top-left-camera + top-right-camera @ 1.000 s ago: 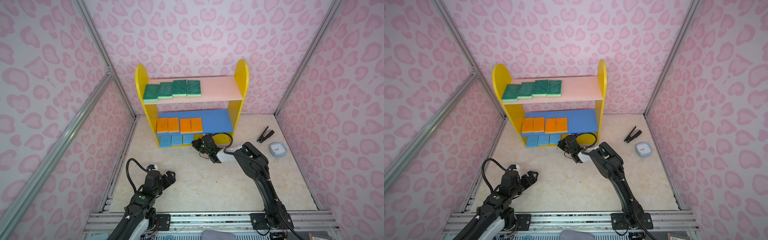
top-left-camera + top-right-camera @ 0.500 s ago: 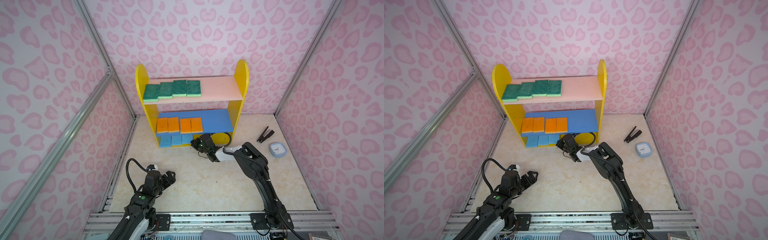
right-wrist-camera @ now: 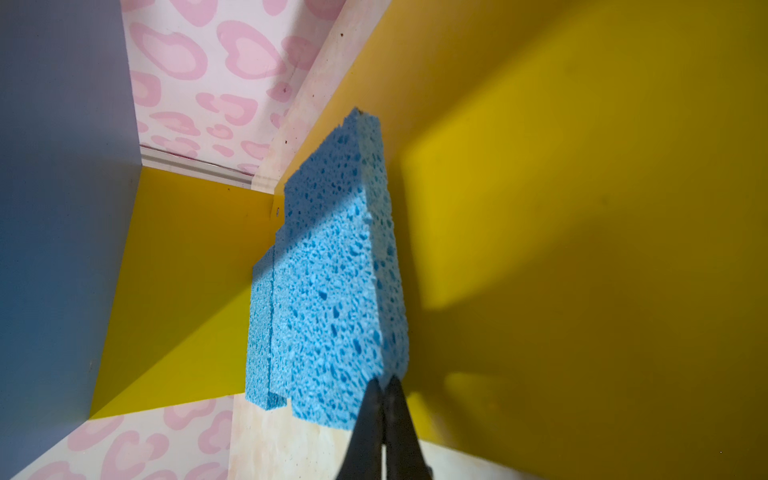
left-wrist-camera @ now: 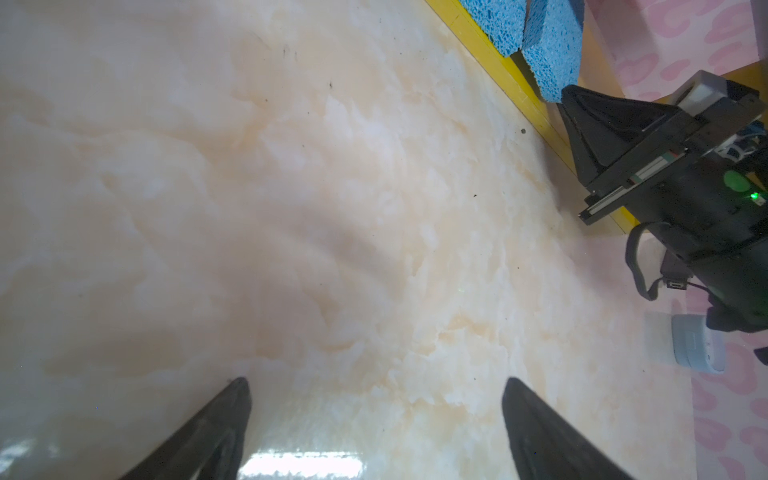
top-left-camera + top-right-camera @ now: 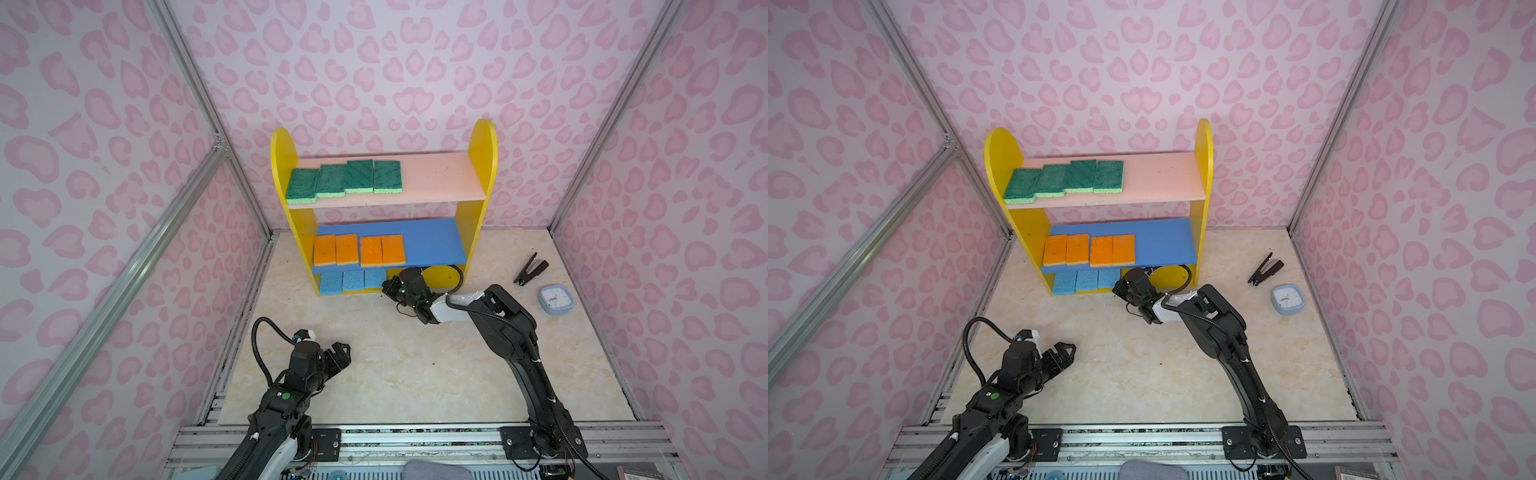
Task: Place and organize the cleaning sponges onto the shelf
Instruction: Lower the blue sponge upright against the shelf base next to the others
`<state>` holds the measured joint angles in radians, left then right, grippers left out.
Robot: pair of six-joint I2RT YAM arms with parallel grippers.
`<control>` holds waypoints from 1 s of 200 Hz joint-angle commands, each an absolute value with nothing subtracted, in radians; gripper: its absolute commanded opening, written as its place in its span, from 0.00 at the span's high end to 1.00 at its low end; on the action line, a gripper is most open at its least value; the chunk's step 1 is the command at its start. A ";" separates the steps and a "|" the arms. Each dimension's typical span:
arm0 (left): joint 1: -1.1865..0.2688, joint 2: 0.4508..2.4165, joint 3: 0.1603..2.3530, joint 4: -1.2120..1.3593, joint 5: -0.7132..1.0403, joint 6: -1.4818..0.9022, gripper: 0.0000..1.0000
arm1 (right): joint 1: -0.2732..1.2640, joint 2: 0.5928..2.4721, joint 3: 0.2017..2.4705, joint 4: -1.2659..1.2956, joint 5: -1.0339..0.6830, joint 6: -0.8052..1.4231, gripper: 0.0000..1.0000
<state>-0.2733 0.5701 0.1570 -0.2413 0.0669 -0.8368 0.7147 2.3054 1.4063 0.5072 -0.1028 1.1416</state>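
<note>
The shelf (image 5: 482, 158) stands at the back, seen in both top views. Several green sponges (image 5: 345, 178) lie in a row on its pink top board, and several orange sponges (image 5: 359, 249) on the blue middle board. Three light blue sponges (image 5: 353, 280) lie side by side on the yellow bottom. My right gripper (image 5: 388, 286) is shut and empty. Its tips (image 3: 384, 380) touch the near edge of the rightmost blue sponge (image 3: 332, 291). My left gripper (image 5: 343, 353) hangs open and empty over the floor at the front left, its fingers (image 4: 232, 415) wide apart.
A black stapler (image 5: 530, 270) and a light blue square clock (image 5: 556, 298) lie on the floor right of the shelf. Pink patterned walls close in three sides. A metal rail (image 5: 415, 436) runs along the front edge.
My right gripper has slid a little to the left along the shelf's bottom, up to the rightmost blue sponge. The left arm has not moved.
</note>
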 commanded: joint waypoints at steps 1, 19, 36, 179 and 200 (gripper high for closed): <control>-0.272 0.568 0.159 -0.246 0.061 -0.827 0.05 | 0.715 2.302 1.402 0.496 -0.084 1.124 0.99; -0.272 0.569 0.159 -0.246 0.060 -0.827 0.04 | 0.715 2.311 1.416 0.486 -0.093 1.121 0.99; -0.272 0.569 0.158 -0.246 0.059 -0.827 0.04 | 0.717 2.319 1.428 0.476 -0.096 1.121 0.99; -0.272 0.575 0.172 -0.249 0.056 -0.822 0.05 | 0.710 2.303 1.423 0.436 -0.077 1.097 0.90; -0.272 0.578 0.175 -0.252 0.057 -0.822 0.04 | 0.711 2.301 1.426 0.433 -0.078 1.097 0.90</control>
